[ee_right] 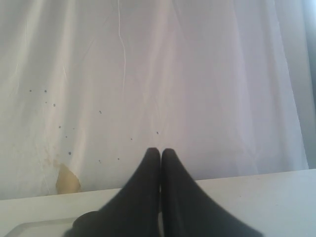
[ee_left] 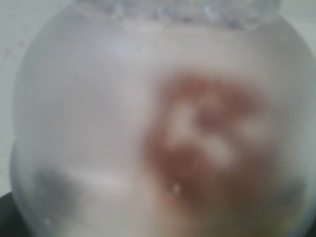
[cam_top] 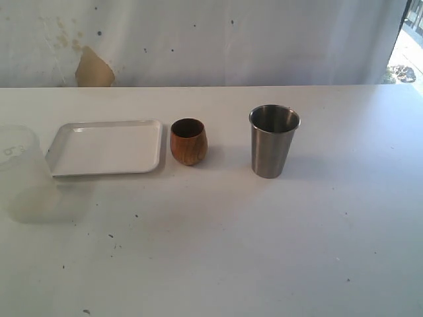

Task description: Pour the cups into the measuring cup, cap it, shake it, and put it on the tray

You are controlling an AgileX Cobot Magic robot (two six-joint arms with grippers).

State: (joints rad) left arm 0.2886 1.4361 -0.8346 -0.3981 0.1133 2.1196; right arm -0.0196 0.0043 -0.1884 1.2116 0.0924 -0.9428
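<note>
Tabletop (cam_top: 264, 251), seen from its near edge towards the far backdrop.

**Near left:** a translucent plastic container (cam_top: 20, 178) is standing at the left margin, cut off by the frame edge. It is showing faint printed marks below its rim, too blurred to read. Its right side is overlapping the near left corner of the tray in this view; whether the two are touching cannot be told. In the left wrist view a clear, rounded container is filling almost the whole picture, with a blurred brown patch showing through its wall. The fingers of the left end effector are not showing clearly there, so whether they are spread around the container or gripping it cannot be told.

**Middle row, left to right:**
- The white tray (cam_top: 106, 145) is lying flat.
- The wooden cup (cam_top: 188, 142) is standing upright just beside the tray's right edge, with a narrow gap between them.
- The steel tumbler (cam_top: 272, 145) is standing upright well to the right of the wooden cup.

**Far:** a white curtain (cam_top: 231, 39) is hanging behind the tabletop, bearing a tan stain (cam_top: 94, 69) at its far left. The right end effector (ee_right: 160, 151) is hanging above the tabletop and pointing at this curtain, with its two black fingers pressed together and nothing between them.
</note>
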